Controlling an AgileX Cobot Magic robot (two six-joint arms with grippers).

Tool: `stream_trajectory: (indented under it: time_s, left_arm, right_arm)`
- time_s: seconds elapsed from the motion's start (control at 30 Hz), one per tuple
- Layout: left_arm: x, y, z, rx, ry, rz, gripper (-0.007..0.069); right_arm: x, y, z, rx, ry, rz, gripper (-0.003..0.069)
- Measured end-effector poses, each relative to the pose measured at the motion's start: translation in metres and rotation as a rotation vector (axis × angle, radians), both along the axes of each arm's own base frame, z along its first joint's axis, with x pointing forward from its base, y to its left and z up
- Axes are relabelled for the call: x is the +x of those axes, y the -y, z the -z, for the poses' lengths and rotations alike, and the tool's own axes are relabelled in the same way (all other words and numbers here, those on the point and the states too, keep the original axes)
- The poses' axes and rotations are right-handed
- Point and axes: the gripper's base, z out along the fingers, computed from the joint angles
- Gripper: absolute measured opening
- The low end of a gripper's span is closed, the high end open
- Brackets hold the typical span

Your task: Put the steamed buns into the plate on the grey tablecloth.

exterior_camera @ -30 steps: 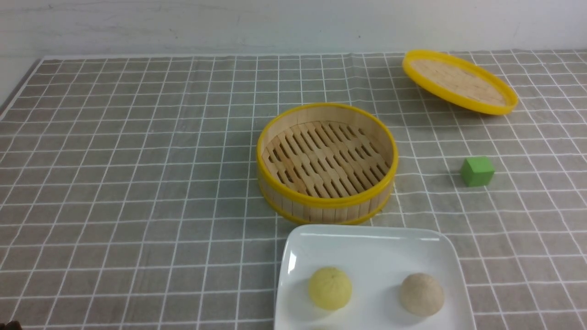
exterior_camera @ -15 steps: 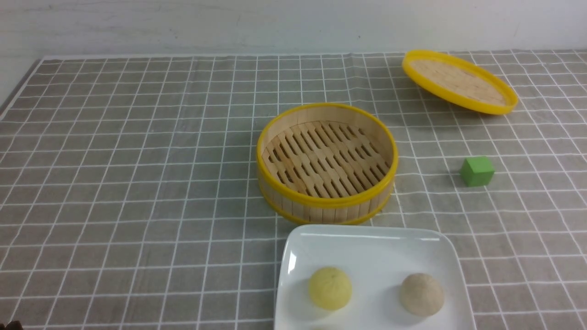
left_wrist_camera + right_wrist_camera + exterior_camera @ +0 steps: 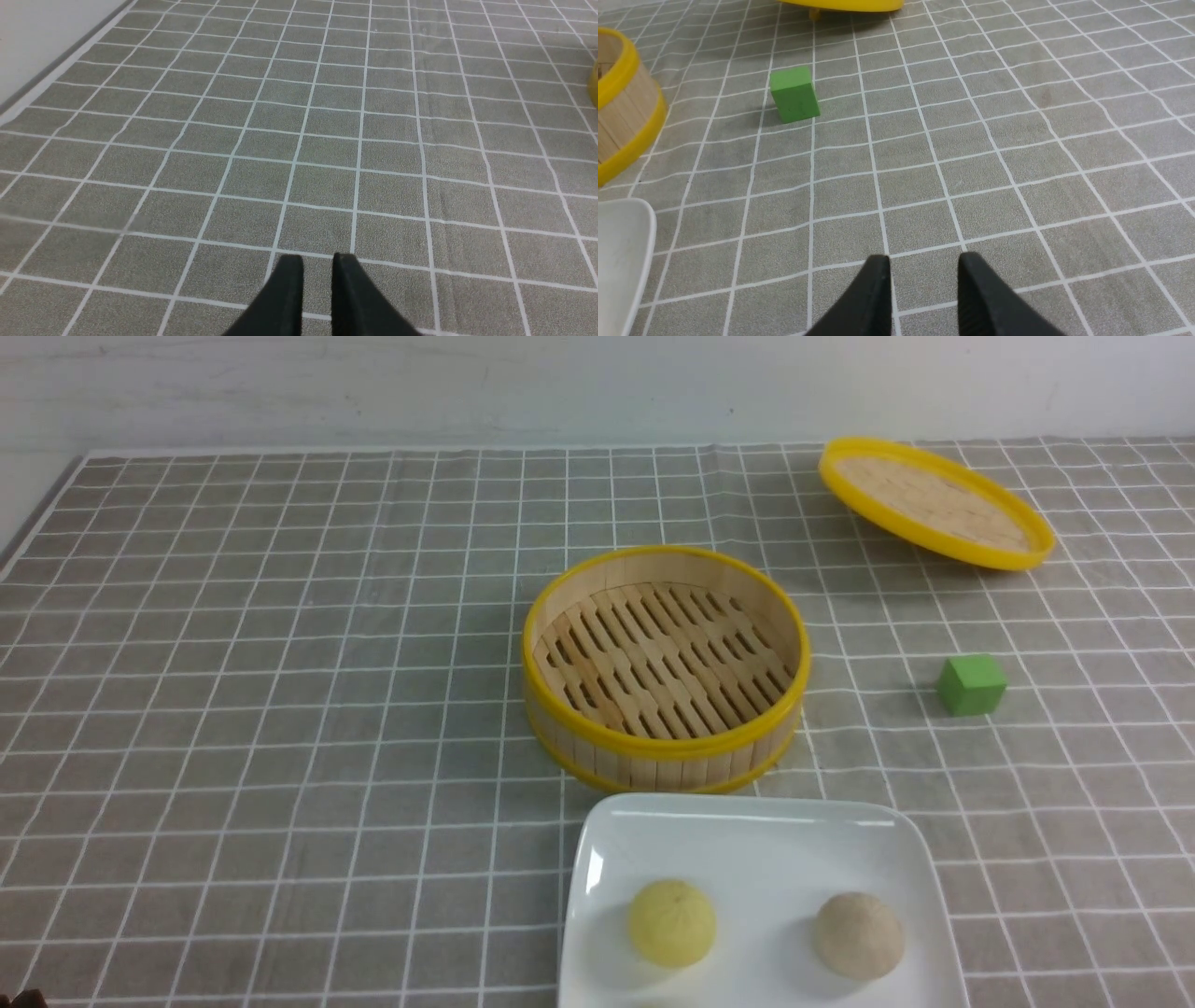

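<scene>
The left claw point(image 3: 318, 255) stands narrowly parted over the grey tablecloth point(image 3: 392, 154), with nothing between its tips; the right claw point(image 3: 927, 256) is parted more widely and likewise grips nothing. To the left of the right claw lies the plate point(image 3: 619, 247), partly seen in the right wrist view. The front view shows a yellow bun point(image 3: 672, 924) and a beige bun point(image 3: 859, 936) resting in it, with a pale sliver at the frame's lower edge that may be a third bun. Placement thus appears complete or nearly so; the next move presumably calls for both claws to keep away from the plate. The bamboo steamer point(image 3: 666, 653), just beyond the plate, has a bare slatted floor, visible only in the front view. Only the wrist views show the claws' tips; neither shows a bun.
</scene>
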Motion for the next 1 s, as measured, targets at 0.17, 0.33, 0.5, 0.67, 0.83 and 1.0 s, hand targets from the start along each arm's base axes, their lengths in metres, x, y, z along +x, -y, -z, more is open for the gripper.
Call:
stream_trajectory:
  time_s: [0.17, 0.33, 0.5, 0.67, 0.83, 1.0]
  left_arm:
    - [0.0, 0.0, 0.0, 0.0, 0.0, 0.0, 0.0139]
    - [0.0, 0.0, 0.0, 0.0, 0.0, 0.0, 0.014]
    - [0.0, 0.0, 0.0, 0.0, 0.0, 0.0, 0.0141]
    - [0.0, 0.0, 0.0, 0.001, 0.0, 0.0, 0.0141]
    - [0.0, 0.0, 0.0, 0.001, 0.0, 0.0, 0.0141]
    - [0.0, 0.0, 0.0, 0.001, 0.0, 0.0, 0.0142]
  right_arm:
    - [0.0, 0.0, 0.0, 0.0, 0.0, 0.0, 0.0234]
    - [0.0, 0.0, 0.0, 0.0, 0.0, 0.0, 0.0235]
    - [0.0, 0.0, 0.0, 0.0, 0.0, 0.0, 0.0237]
    - [0.0, 0.0, 0.0, 0.0, 0.0, 0.0, 0.0237]
    - [0.0, 0.0, 0.0, 0.0, 0.0, 0.0, 0.0238]
    - [0.0, 0.0, 0.0, 0.0, 0.0, 0.0, 0.0238]
